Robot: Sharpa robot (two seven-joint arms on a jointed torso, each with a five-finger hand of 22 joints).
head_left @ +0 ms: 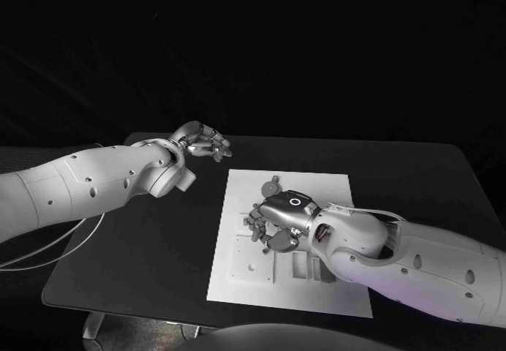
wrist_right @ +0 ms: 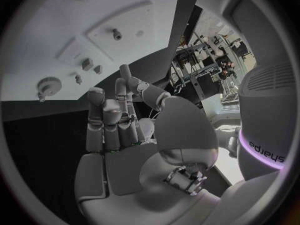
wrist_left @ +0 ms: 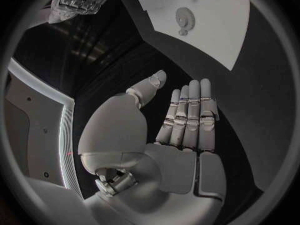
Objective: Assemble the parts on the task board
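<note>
Parts sit on the board [head_left: 238,281]; a gear [wrist_right: 45,85] lies near its far edge. Our right hand [head_left: 276,219] hovers over the board, fingers curled, most likely holding a small part. Our left hand [head_left: 202,142] waits off the board, part-curled and empty. We should descend slowly, centred over the part's place.

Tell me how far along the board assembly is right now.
Early, by the look of it. Done: nothing clearly; a gear-like part sits on the task board, whether seated I cannot tell. In hand: the right robot hand is over the board's middle, fingers curled, most likely holding a small part. The left robot hand is off the board, part-curled. Left: small parts on the board, apparently still to place.
</note>
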